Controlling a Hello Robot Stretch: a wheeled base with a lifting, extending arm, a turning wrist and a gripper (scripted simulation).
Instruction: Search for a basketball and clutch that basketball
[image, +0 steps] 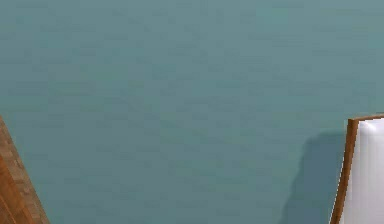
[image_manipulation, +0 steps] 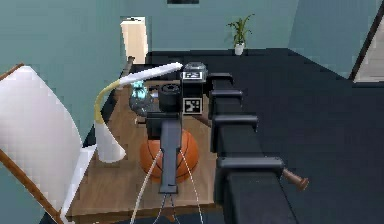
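An orange basketball lies on a wooden table in the arm side view, partly behind the dark arm bar. The arm rises over the ball to two white marker squares. Left of those squares, on the table's far part, is a small bluish thing; below them is my gripper, in front of the ball. I cannot tell whether it holds anything.
A white chair stands left of the table; its frame also shows at the forward view's right. A white bent lamp stands on the table. My long dark arm lies right, a potted plant beyond. A teal wall is close ahead.
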